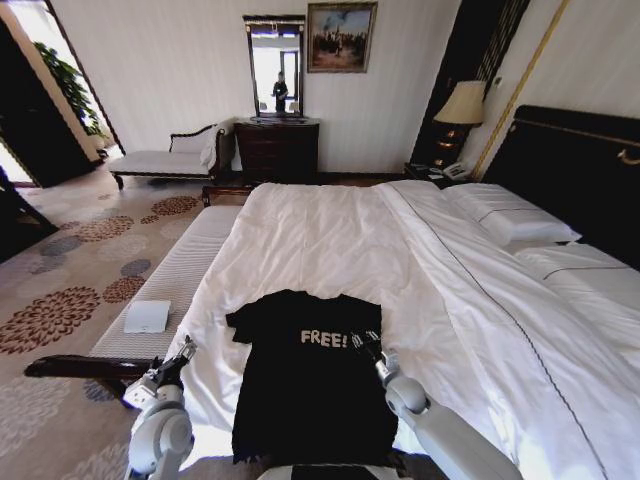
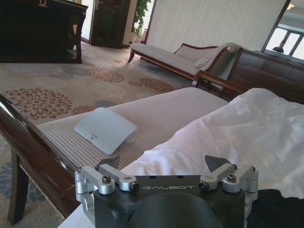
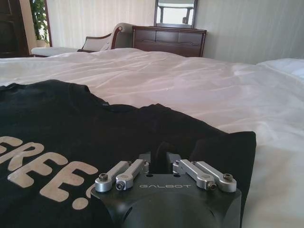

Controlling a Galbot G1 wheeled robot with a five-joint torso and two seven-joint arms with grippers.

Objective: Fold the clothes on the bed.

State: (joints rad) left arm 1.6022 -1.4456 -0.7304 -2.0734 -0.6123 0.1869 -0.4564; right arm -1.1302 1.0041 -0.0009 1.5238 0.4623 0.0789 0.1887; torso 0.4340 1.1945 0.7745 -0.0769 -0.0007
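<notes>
Here the right hand (image 3: pixel 164 152) rests low on the black T-shirt (image 1: pixel 305 375), its fingers drawn close together at the fabric beside the right sleeve, though whether cloth is pinched between them I cannot tell; the left hand (image 2: pixel 166 164) hangs released, fingers spread wide, off the bed's left edge near the shirt's other side, touching nothing. The shirt lies flat and face up at the side edge of the bed (image 1: pixel 420 250), white "FREE!" lettering (image 1: pixel 324 338) uppermost, sleeves spread, its hem reaching the mattress edge nearest the robot; it looks light, limp and unslippery, so it should drape and crease wherever it is lifted, and I judge the shoulder seams or sleeve ends the best holds, a pinch of one layer only. Beneath it the white duvet (image 1: pixel 330 235) is soft and rumpled, likely to bunch if caught; left of the bed stands a pale ribbed bench (image 2: pixel 142 118) with a dark wooden rail, carrying a flat white pad (image 2: pixel 104 129).
</notes>
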